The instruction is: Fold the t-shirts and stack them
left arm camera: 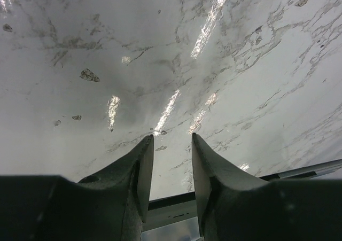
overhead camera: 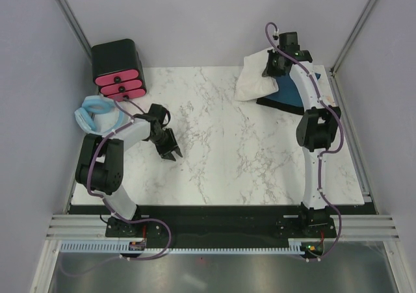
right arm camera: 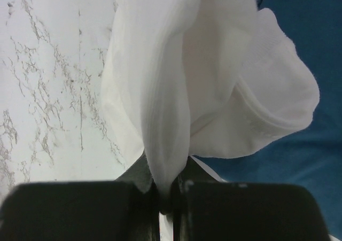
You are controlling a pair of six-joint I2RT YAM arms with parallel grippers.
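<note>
Fully outstretched, right claw [right arm camera: 165,195] pinches cream shirt [right arm camera: 160,91].

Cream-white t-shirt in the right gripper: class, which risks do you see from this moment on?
1. The right gripper pinches only a narrow fold of the cream-white t-shirt, so the cloth may slip out when pulled.
2. That shirt overlaps the teal-blue t-shirt; dragging it could rumple or shift the teal one.
3. The left gripper hangs open and empty over the table, far from both shirts, so the cloth may bunch rather than spread flat.
</note>
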